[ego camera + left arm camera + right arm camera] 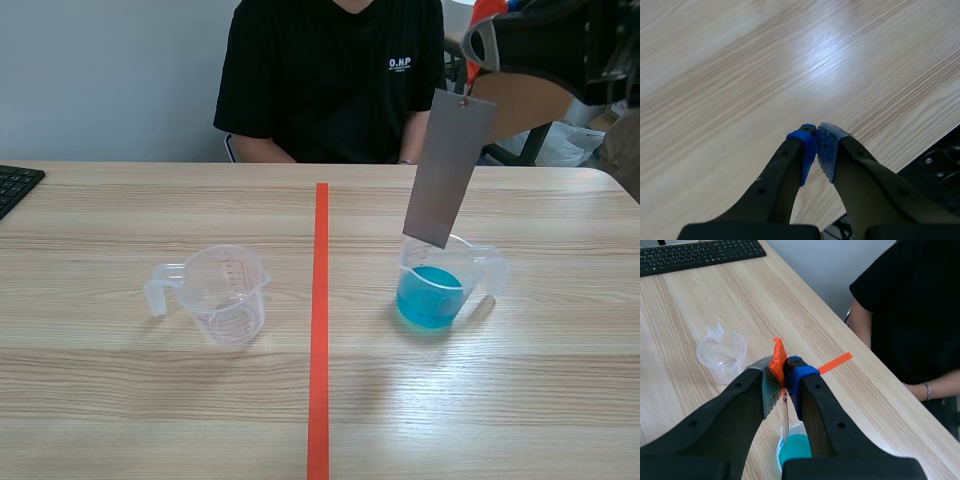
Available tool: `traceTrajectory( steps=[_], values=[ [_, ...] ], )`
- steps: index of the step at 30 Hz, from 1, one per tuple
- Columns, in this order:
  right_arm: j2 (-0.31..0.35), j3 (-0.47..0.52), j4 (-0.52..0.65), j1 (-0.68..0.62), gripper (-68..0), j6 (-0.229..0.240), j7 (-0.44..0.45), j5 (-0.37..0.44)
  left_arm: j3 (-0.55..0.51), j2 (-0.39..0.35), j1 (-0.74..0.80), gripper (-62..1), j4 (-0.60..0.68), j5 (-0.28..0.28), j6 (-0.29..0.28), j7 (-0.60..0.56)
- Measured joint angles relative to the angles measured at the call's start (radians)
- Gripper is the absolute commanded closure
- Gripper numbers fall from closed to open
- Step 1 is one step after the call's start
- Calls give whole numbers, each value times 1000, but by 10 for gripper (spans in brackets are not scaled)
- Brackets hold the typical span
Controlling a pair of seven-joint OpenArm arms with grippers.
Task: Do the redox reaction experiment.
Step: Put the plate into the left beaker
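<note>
Bright, even light fills all three views. On the table point(120, 400) the empty cup point(225, 295) and the cup of blue liquid point(435, 290) cast only faint, soft-edged shadows close to their bases. The grey strip point(450, 170) reads flat and matt. In the left wrist view a broad whitish glare lies on the wood ahead of the left fingers point(807, 152), and the grain there looks soft. The right fingers point(735, 415) are dark, showing little detail.

Wooden table point(130, 420), clear cup point(228, 300), blue-liquid cup point(432, 298) (keyboard point(15, 185) at edge)
</note>
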Motion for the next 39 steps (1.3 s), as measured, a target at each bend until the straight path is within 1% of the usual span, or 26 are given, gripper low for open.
traceTrajectory(
  steps=[2,4,7,15,19,21,23,26,29,33,37,39],
  values=[
    [0,-23,0,28,-13,0,0,0,-40,47,41,-45,0,-1,42,0],
    [0,-47,0,53,-13,0,0,0,-77,95,70,-45,-2,-1,58,0],
    [0,-85,0,86,-13,0,2,0,-107,169,98,-45,-13,-1,58,1],
    [-2,-217,0,177,-13,0,30,4,-111,359,148,-45,-75,3,61,64],
    [-31,-272,0,221,-13,0,29,3,-109,452,147,-45,-100,3,60,69],
    [-53,-299,0,238,-13,1,28,4,-109,484,147,-45,-105,3,57,69],
    [-76,-327,0,252,-13,0,25,3,-108,493,147,-45,-107,3,57,76],
    [-108,-368,0,272,-13,1,19,-2,-108,485,143,-45,-107,3,57,109],
    [-140,-407,0,292,-13,0,14,-14,-108,480,138,-45,-107,3,57,107],
    [-182,-458,0,306,-13,0,7,-53,-108,479,111,-45,-107,3,57,116],
    [-224,-493,0,311,-13,0,3,-59,-108,468,91,-45,-106,3,55,133],
    [-247,-508,0,313,-13,-1,0,-92,-108,459,92,-45,-106,3,57,132]
  ],
)
